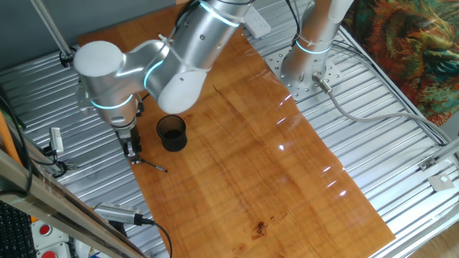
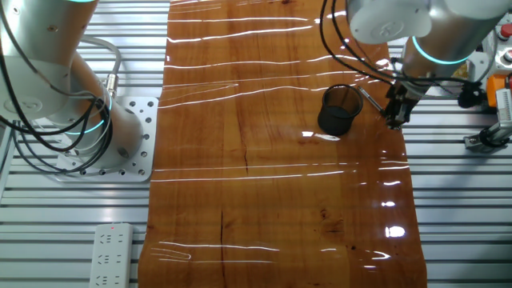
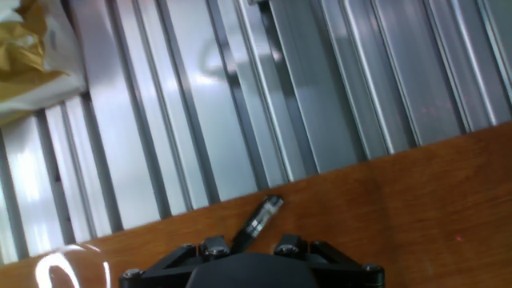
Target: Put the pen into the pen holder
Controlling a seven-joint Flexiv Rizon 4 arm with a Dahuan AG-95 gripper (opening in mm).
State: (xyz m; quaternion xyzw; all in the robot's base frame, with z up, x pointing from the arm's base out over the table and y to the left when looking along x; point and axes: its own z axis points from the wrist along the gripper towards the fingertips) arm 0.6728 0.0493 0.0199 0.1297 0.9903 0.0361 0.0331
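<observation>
The wooden surface point(image 1: 272, 165) is a long board laid over ribbed metal slats, and the work sits at one of its long edges. The hand point(image 1: 132, 149) hangs right at that edge, with slats on one side of it and the pen holder point(image 1: 171, 133) just beside it on the other. Most of the board beyond the cup lies bare and glossy.

There is one pen point(image 1: 152, 165), one pen holder and one hand. A thick silver tool point(image 1: 118, 213) with a black cable lies apart, off the board.

The pen lies low on the wood with one end at the hand's fingertips and its shaft slanting away from them. In the hand view its dark body with a silvery tip point(image 3: 260, 218) pokes out between the fingers toward the board's edge. The fingers stand close around it; whether they actually grip it, I cannot tell. The pen is outside the cup, near it.
</observation>
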